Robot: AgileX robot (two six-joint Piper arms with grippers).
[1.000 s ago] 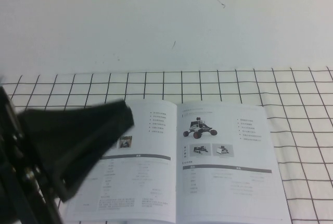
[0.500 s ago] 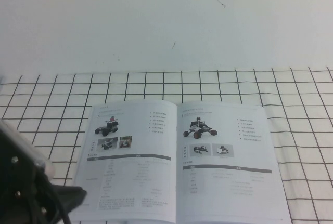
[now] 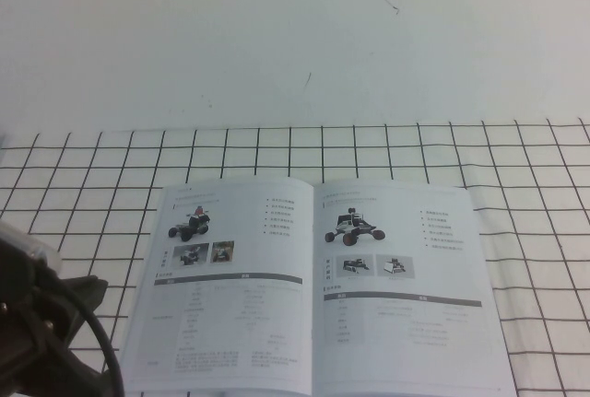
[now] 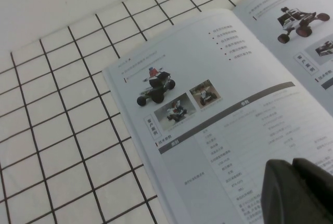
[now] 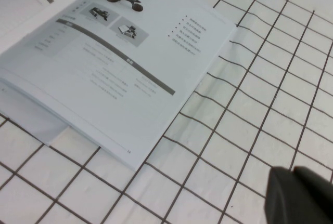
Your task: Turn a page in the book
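Beside the book's (image 3: 313, 291) edges, left hand (image 4: 299, 193) and right hand (image 5: 299, 195) hover, shut and empty.

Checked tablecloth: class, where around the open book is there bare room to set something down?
Free: the checked cloth right of the open book, the strip beyond its far edge, and cloth to its left. Crowded: the near-left corner, where the left gripper hangs beside the left page. The right gripper hovers over bare cloth.
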